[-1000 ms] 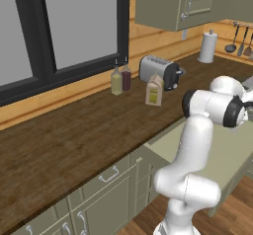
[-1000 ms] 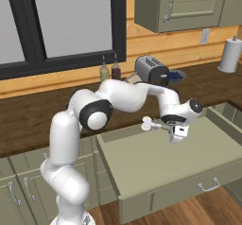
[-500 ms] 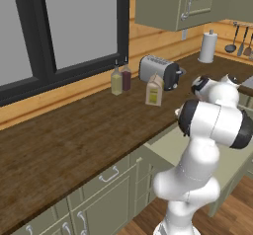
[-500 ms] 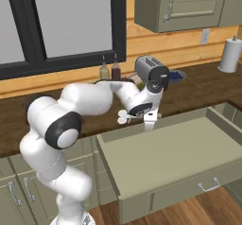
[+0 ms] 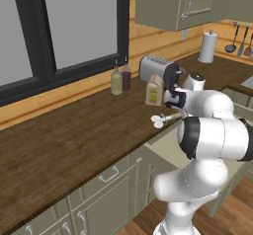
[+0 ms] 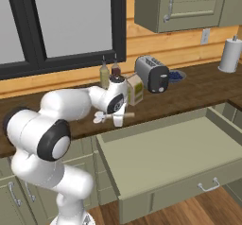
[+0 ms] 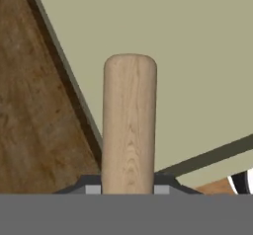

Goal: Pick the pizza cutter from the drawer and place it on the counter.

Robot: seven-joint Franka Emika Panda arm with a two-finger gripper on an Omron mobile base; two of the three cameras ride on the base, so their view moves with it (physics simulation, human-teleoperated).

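Gripper (image 6: 119,117) with jaws clamped on the pizza cutter (image 6: 107,116), held level above the counter (image 6: 189,89) front edge, just beside the open drawer (image 6: 170,155) rear corner.

Toaster (image 6: 152,73), carton (image 6: 135,89), two bottles (image 5: 121,78), paper towel roll (image 6: 230,54).

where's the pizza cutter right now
The pizza cutter is held in the gripper above the counter's front edge, near the drawer's left corner.
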